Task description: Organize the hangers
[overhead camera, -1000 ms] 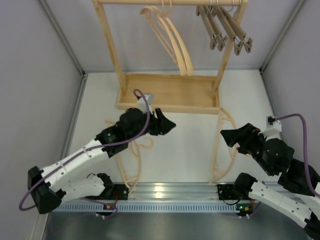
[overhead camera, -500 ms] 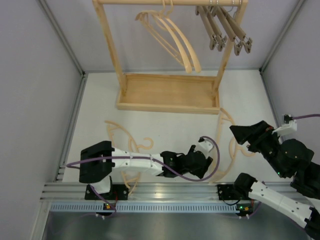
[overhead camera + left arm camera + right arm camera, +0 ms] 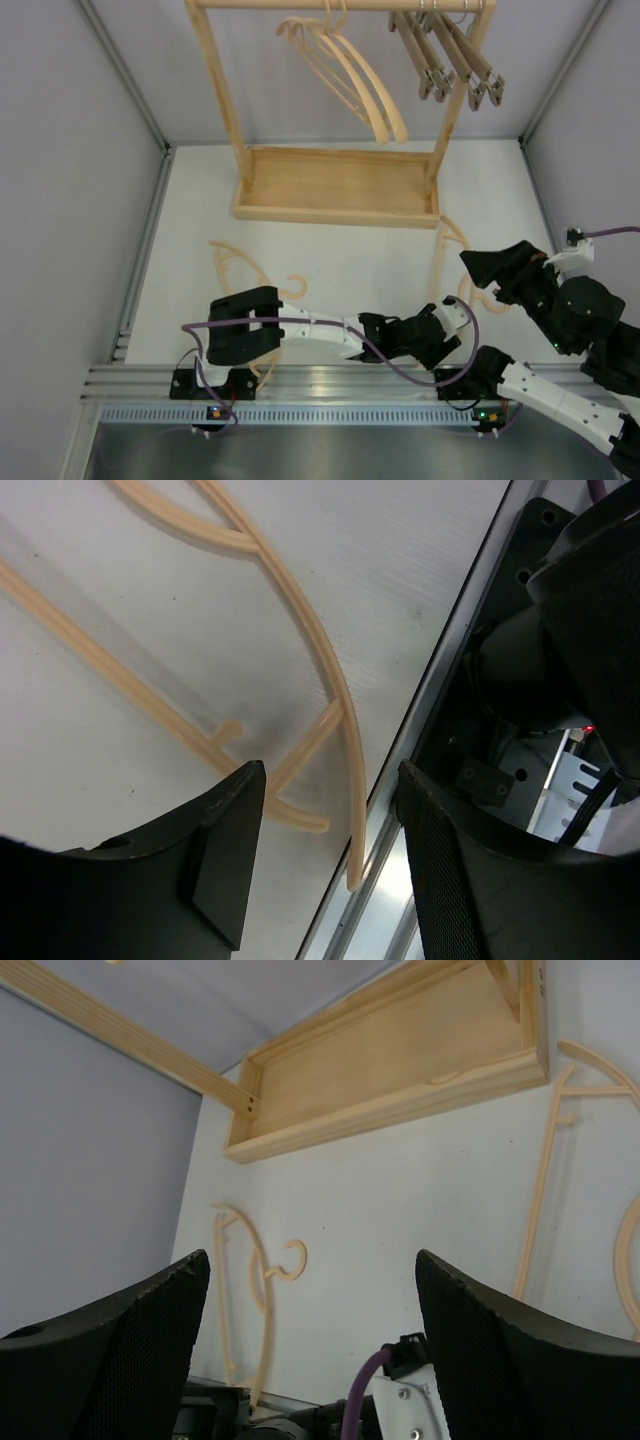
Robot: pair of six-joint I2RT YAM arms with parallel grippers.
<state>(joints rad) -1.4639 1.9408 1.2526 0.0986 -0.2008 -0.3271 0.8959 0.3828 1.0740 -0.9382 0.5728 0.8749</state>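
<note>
The left gripper [image 3: 328,780] hovers, jaws spread and empty, over a pale curved hanger [image 3: 318,645] lying flat near the table [image 3: 420,540] edge. The right gripper [image 3: 310,1265] is likewise spread and empty. A second hanger [image 3: 270,1310] lies farther left; seemingly two more pale hangers [image 3: 365,85] and four clamp bars [image 3: 445,60] hang on the rack [image 3: 340,212].

Both arms are the same build: left arm [image 3: 318,336] and right arm [image 3: 548,393] are white tubes with chunky black joint housings. A purple cable [image 3: 610,231] runs along each. The fingers [image 3: 120,1360] are matte black with mesh-textured faces, and there's a tiny green light [image 3: 487,413] on the right base.
</note>
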